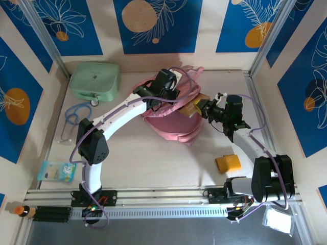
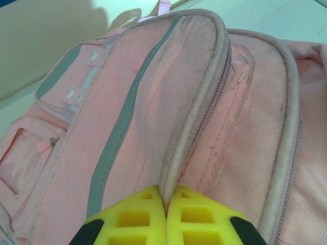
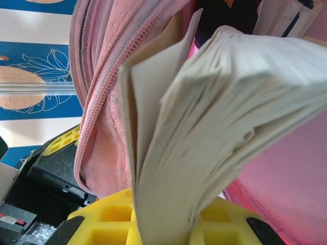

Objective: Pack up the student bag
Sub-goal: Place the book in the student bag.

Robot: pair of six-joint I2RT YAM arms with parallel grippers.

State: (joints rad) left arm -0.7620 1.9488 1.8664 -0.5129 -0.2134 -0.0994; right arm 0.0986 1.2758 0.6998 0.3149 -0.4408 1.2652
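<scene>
The pink student bag (image 1: 171, 125) lies in the middle of the table with its top opening towards the right arm. My left gripper (image 1: 164, 96) sits on top of it. In the left wrist view this gripper (image 2: 166, 206) is shut on the grey piped edge of a bag (image 2: 127, 127) flap. My right gripper (image 1: 203, 108) is shut on a thick book (image 1: 188, 108) with a brown cover, which is at the bag's mouth. The right wrist view has this gripper (image 3: 163, 227) clamping the book (image 3: 219, 97) by its pages beside the open pink zip (image 3: 99, 107).
A mint-green case (image 1: 94, 80) rests at the back left, with a blue stethoscope (image 1: 73, 118) in front of it. A tissue packet (image 1: 56, 171) lies near the left arm's base. An orange block (image 1: 228, 163) sits by the right arm's base. Walls close three sides.
</scene>
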